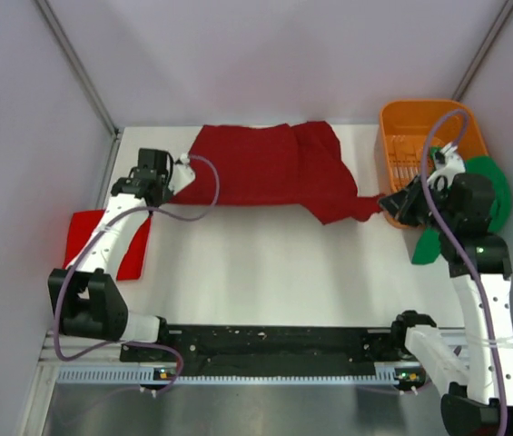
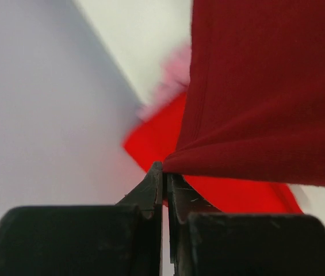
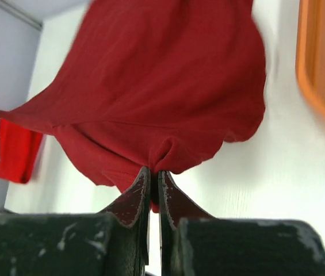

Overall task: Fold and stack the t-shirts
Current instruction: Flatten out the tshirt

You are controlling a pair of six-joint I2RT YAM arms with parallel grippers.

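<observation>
The dark maroon t-shirt (image 1: 270, 168) hangs stretched between my two grippers above the far part of the table. My left gripper (image 1: 176, 174) is shut on its left corner (image 2: 176, 161). My right gripper (image 1: 390, 205) is shut on its right edge (image 3: 168, 155). The brighter red t-shirt (image 1: 106, 241) lies folded flat at the table's left edge, under my left arm, and shows behind the maroon cloth in the left wrist view (image 2: 156, 135). The bright green t-shirt (image 1: 497, 195) lies at the far right, mostly hidden behind my right arm.
An orange slotted plastic basket (image 1: 401, 123) stands at the back right, just beyond my right gripper, and its rim shows in the right wrist view (image 3: 309, 69). Grey walls close in the table at left, back and right. A black rail (image 1: 274, 341) runs along the near edge.
</observation>
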